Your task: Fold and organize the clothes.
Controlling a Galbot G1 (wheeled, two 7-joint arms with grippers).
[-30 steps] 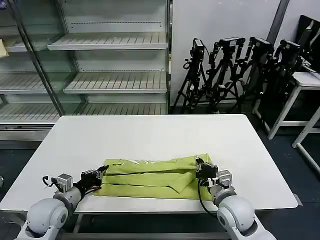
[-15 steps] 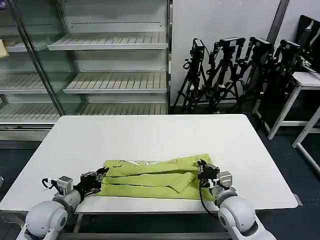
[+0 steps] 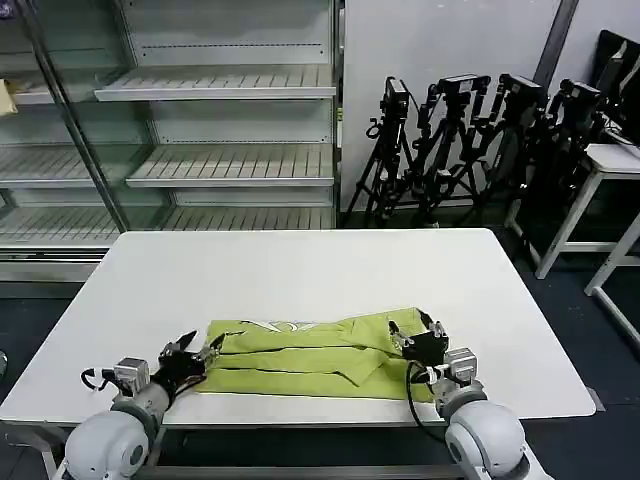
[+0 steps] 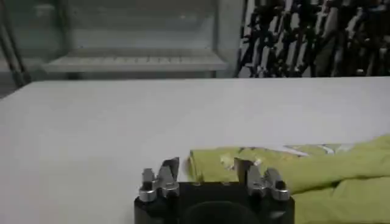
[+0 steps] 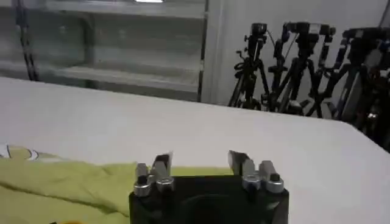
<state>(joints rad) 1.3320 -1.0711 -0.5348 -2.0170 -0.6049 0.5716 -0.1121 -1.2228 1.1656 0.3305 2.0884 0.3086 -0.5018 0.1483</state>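
the lime t-shirt (image 3: 315, 355) lies folded into a long band near the white table's (image 3: 300, 270) near edge; left gripper (image 3: 195, 352) and right gripper (image 3: 418, 335) sit spread at its two ends; pinch both ends evenly and fold end over end.

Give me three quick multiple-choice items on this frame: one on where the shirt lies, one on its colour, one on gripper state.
1. Where does the T-shirt lie on the table?
A. near edge
B. far edge
C. hanging off the right side

2. What colour is it?
A. navy
B. lime green
C. red

3. How do the left gripper and right gripper stand?
A. both open
B. both shut on cloth
C. left open, right shut

Answers: 1 A, it sits by the robot's edge; 2 B, lime fabric; 3 A, fingers are spread at the shirt's ends in both wrist views.
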